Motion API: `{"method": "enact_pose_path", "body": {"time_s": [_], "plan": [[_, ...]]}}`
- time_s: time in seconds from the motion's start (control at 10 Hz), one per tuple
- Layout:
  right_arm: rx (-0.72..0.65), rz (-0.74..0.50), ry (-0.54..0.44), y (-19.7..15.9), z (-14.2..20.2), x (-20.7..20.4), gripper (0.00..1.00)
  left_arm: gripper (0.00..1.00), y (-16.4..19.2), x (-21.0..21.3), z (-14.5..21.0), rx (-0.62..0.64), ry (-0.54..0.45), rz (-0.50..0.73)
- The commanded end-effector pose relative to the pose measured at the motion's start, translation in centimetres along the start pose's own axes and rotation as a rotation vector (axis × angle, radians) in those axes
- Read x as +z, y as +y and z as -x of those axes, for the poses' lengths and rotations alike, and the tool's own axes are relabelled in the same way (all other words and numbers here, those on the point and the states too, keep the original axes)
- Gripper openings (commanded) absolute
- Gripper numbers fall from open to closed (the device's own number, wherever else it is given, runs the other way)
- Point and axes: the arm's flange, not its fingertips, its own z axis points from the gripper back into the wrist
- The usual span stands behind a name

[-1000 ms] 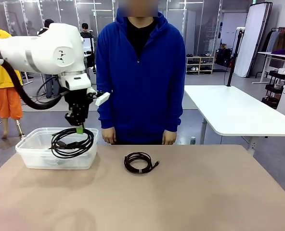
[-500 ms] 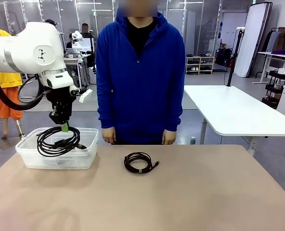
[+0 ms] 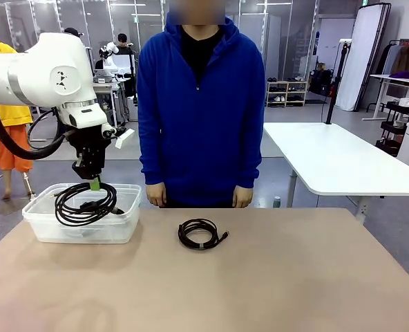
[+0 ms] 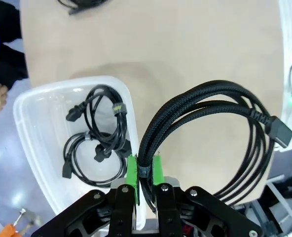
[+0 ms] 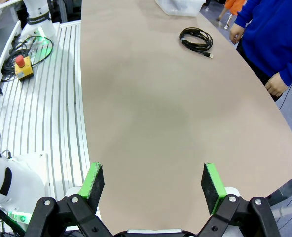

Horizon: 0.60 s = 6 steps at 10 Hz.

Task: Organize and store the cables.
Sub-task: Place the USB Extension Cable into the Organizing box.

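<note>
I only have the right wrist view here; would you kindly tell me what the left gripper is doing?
Observer: The left gripper is shut on a braided cable coil, hanging over the clear bin.
Operator: Thank you. Is anything in the bin already?
Observer: Yes, two black coiled cables lie on its floor.
Operator: And the coil I see on the table?
Observer: That loose coil lies in front of the person, beside the bin, untouched.

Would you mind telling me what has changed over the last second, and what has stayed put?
The left gripper, shut on the braided cable coil, carried it from the bin's right side toward the robot's left, and the coil now hangs over the bin's middle. The small coil on the table, the person and the open right gripper stayed put.
</note>
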Motion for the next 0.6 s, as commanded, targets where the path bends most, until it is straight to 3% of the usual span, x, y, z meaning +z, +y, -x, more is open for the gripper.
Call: {"method": "enact_pose_path", "body": {"time_s": [0.0, 0.2, 0.5], "plan": [[0.009, 0.012, -0.015, 0.0, 0.0, -0.2, 1.00, 0.14, 1.8, 0.4, 3.6, 0.021, 0.017, -0.033], [0.009, 0.012, -0.015, 0.0, 0.0, -0.2, 1.00, 0.14, 3.9, 0.2, 6.9, 0.090, 0.011, -0.048], [0.009, 0.012, -0.015, 0.0, 0.0, -0.2, 1.00, 0.14, 9.8, -2.9, 10.5, 0.232, 0.017, -0.011]]}}
